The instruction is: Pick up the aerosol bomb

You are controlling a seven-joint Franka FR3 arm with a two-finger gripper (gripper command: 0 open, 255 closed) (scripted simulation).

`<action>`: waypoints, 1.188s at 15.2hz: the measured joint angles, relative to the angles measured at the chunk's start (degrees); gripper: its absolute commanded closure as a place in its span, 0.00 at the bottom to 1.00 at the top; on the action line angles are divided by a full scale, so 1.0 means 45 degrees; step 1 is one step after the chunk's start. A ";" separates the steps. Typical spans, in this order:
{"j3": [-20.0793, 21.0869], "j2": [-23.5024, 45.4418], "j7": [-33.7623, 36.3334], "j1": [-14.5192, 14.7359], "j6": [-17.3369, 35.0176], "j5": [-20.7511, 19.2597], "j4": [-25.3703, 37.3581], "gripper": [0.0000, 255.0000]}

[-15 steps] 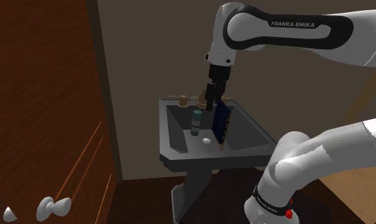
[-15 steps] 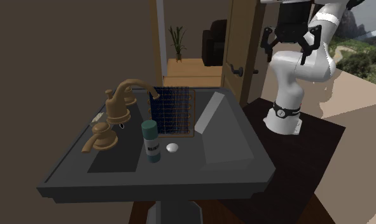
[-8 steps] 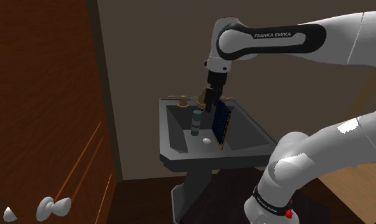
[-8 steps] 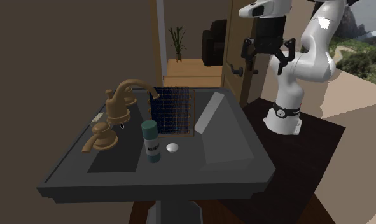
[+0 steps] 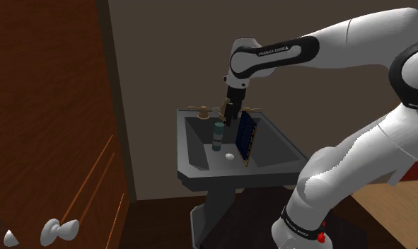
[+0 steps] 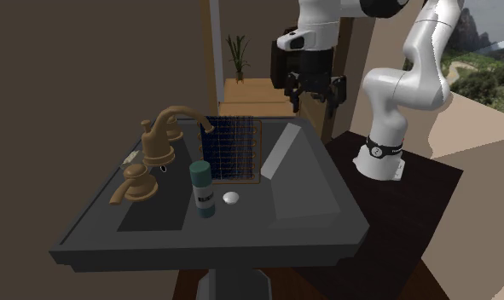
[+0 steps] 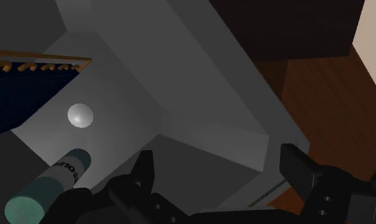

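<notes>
Over the last second the hand (image 6: 314, 89), fingers apart and empty, has swung in above the far rim of the sink (image 6: 207, 252), in the second exterior view at one o'clock from the aerosol can (image 6: 202, 189) standing upright in the basin, so I judge descent and closing remain.

The all-black two-finger gripper (image 6: 314, 97) now hangs farther toward 8 o'clock in the second exterior view than before, above the dark grey sink (image 6: 327, 175).
</notes>
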 measured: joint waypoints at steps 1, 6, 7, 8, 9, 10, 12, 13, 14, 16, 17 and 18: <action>-0.0191 0.0470 -0.0283 -0.0054 0.0322 -0.0059 0.0171 0.00; -0.0920 0.2479 -0.1494 -0.0245 0.1578 -0.0117 0.1010 0.00; -0.1019 0.2971 -0.1698 -0.0249 0.1786 -0.0059 0.1312 0.00; -0.1180 0.3420 -0.1995 -0.0310 0.2115 -0.0022 0.1432 0.00; -0.1307 0.3840 -0.2262 -0.0357 0.2335 0.0034 0.1648 0.00; -0.1425 0.4201 -0.2520 -0.0413 0.2506 0.0081 0.1853 0.00; -0.1649 0.5160 -0.3080 -0.0523 0.2816 0.0286 0.2516 0.00; -0.1759 0.5696 -0.3399 -0.0600 0.3030 0.0425 0.2843 0.00; -0.1822 0.6153 -0.3645 -0.0657 0.3142 0.0549 0.3185 0.00; -0.1926 0.6963 -0.4115 -0.0799 0.3384 0.0787 0.3763 0.00; -0.1974 0.7442 -0.4391 -0.0901 0.3501 0.0935 0.4128 0.00; -0.2032 0.7906 -0.4709 -0.1040 0.3640 0.1083 0.4446 0.00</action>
